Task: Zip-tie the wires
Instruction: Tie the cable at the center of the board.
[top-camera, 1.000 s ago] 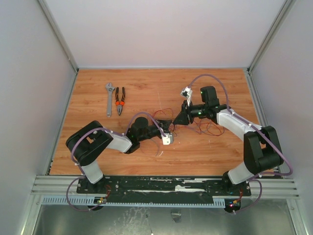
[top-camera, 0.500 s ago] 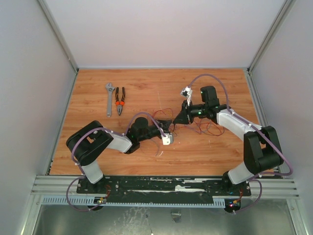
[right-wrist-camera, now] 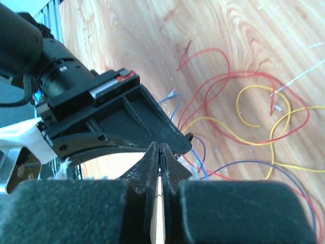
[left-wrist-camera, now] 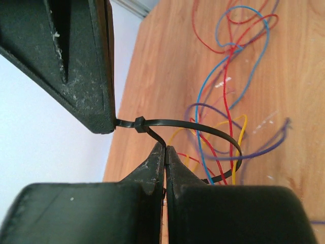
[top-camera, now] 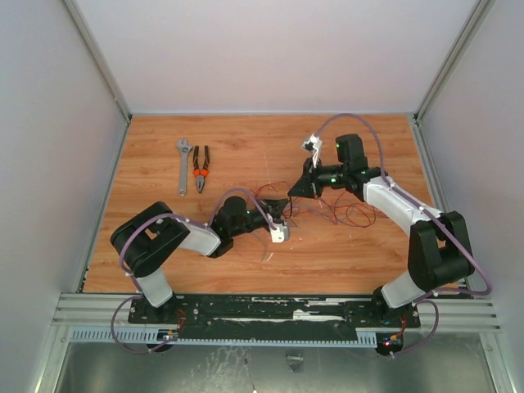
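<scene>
Left claw [left-wrist-camera: 165,154]: you have it pinched shut on the zip tie [left-wrist-camera: 139,124].
Right claw [right-wrist-camera: 160,152]: shut too, gripping the tie's end just past its head (your left wrist view shows this).
Zip tie: looped around the wires [left-wrist-camera: 232,49], between both claws, over the middle of the table [top-camera: 246,147].

Wooden table [top-camera: 246,139], light plank grain. We list three lots lying on it. Grey adjustable wrench [top-camera: 185,166], far left. Pliers [top-camera: 201,169], orange-and-black handles, just beside the wrench on its right. Loose thin wires [top-camera: 354,214], red, yellow, blue and purple, sprawled right of centre.
</scene>
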`<action>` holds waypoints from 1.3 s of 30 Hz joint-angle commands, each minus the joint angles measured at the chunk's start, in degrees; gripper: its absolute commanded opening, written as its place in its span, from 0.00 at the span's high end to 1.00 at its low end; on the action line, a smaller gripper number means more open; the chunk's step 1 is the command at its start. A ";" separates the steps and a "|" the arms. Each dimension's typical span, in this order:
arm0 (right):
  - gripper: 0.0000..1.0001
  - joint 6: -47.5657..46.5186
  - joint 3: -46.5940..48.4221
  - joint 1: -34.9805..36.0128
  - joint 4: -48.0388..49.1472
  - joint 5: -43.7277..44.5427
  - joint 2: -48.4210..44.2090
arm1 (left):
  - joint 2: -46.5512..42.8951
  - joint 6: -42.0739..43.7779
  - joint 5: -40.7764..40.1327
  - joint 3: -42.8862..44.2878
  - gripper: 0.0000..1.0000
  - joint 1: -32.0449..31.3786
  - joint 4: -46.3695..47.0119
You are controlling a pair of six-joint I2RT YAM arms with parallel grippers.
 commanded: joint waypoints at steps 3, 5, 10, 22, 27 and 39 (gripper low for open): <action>1.00 2.59 7.56 0.43 1.30 0.91 -0.39 | 0.13 0.93 1.07 -1.09 1.00 -0.14 0.68; 1.00 2.76 8.64 0.38 1.16 1.10 -0.26 | 0.26 1.15 1.17 -1.12 1.00 -0.27 0.73; 1.00 4.82 10.10 0.43 2.56 1.78 -0.13 | 0.76 0.80 1.08 -1.23 1.00 -0.41 0.81; 1.00 3.87 4.00 1.48 2.06 2.95 -1.50 | 1.79 -12.22 -1.17 -2.86 0.68 -0.41 9.58; 1.00 4.65 2.78 1.47 2.36 4.97 -1.68 | -0.30 -17.58 -5.06 -4.77 0.36 -0.56 11.21; 1.00 5.72 1.83 3.38 1.24 13.09 -3.83 | -16.04 -39.30 -27.54 -13.25 0.14 -0.58 17.20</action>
